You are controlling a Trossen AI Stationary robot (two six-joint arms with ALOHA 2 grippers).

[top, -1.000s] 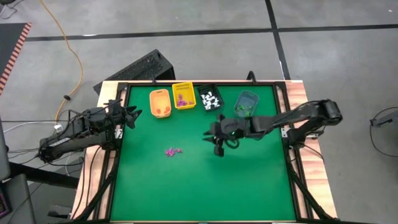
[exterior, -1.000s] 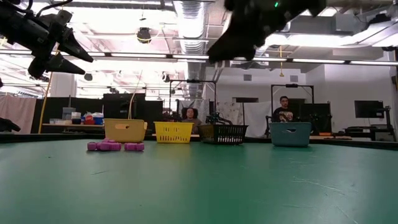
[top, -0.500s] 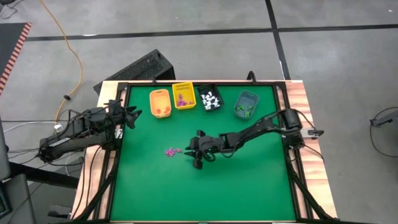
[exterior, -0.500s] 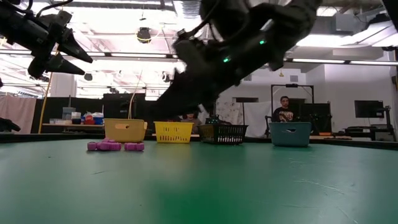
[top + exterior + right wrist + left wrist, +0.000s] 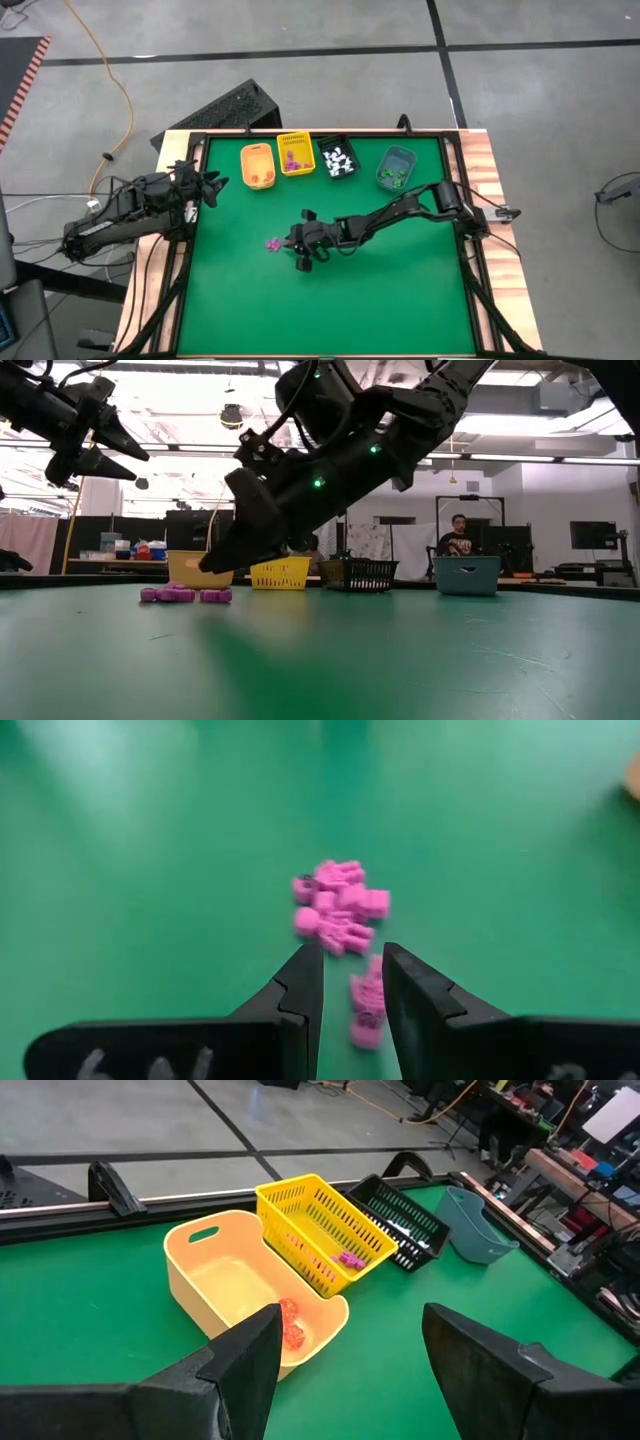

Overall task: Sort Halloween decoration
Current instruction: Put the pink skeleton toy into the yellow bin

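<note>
Halloween decoration [image 5: 340, 905], late in sorting: one small cluster of purple plastic trinkets lies loose on the green felt-like table [image 5: 400, 290], left of centre, well apart from the bins. Along the far edge stand four small rectangular bins, already loaded by colour: a smooth-walled orange bin [image 5: 258, 166] holding orange-brown pieces, a lattice-walled yellow basket [image 5: 295, 154] holding purple ones, a black mesh basket [image 5: 337, 158] holding white ones, and a smooth grey-blue bin [image 5: 395, 167] holding green ones. Judged from this, only the purple cluster is left to move, presumably to the yellow basket. The right gripper [image 5: 350, 982] reaches across the table and hangs just beside the cluster, its dark fingers narrowly parted with a purple piece showing in the gap; whether that piece is gripped cannot be told. The left gripper [image 5: 345, 1355] waits above the table's left edge near the orange bin, fingers spread wide and empty.
</note>
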